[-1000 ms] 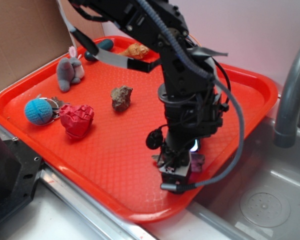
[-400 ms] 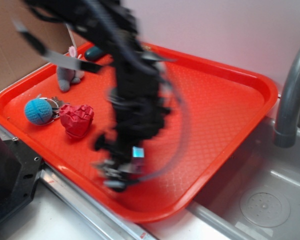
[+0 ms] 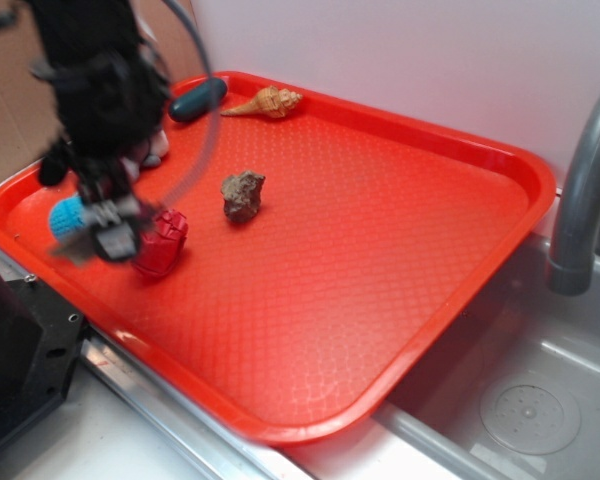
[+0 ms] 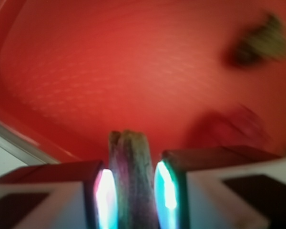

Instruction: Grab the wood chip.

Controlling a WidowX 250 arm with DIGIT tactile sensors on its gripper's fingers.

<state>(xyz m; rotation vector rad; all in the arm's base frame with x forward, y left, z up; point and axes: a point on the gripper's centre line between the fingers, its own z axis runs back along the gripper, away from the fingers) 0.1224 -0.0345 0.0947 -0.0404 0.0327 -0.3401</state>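
One wood chip [image 4: 131,183] between claw [image 4: 132,195] pads.

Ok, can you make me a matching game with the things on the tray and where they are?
Things:
1. wood chip
2. seashell
3. rock
4. red heart

Places:
A. near the middle of the tray
B. at the far rim
C. between the fingers of the gripper
D. right beside the gripper, near the left side

Pairs: 1-C, 2-B, 3-A, 4-D
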